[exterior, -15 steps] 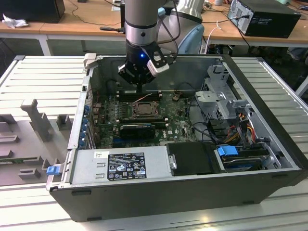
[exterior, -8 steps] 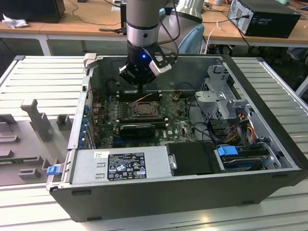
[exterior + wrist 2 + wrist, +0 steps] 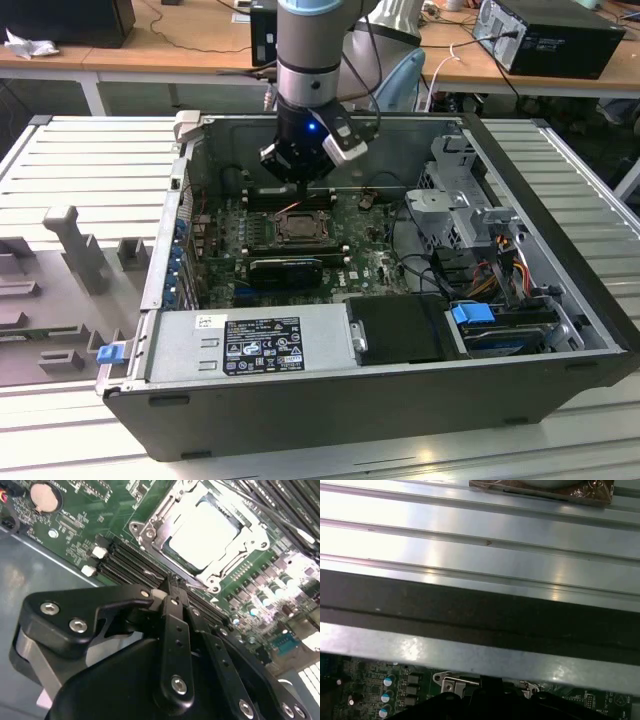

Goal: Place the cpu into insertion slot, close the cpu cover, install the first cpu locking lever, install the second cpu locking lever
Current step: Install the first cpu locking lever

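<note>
Hovering inside the open computer case (image 3: pixel 400 405) on the ribbed metal table (image 3: pixel 80 150), the arm's gripper (image 3: pixel 298 180) has its fingers (image 3: pixel 172 605) pressed together, with nothing visible between them, just above the green motherboard (image 3: pixel 225 240). In the second wrist view the cpu (image 3: pixel 200 532) sits in the socket, its pale top framed by the cpu cover (image 3: pixel 155 517).

Silver-grey arm (image 3: pixel 305 50), black fingers (image 3: pixel 175 620) studded with silver screws.
</note>
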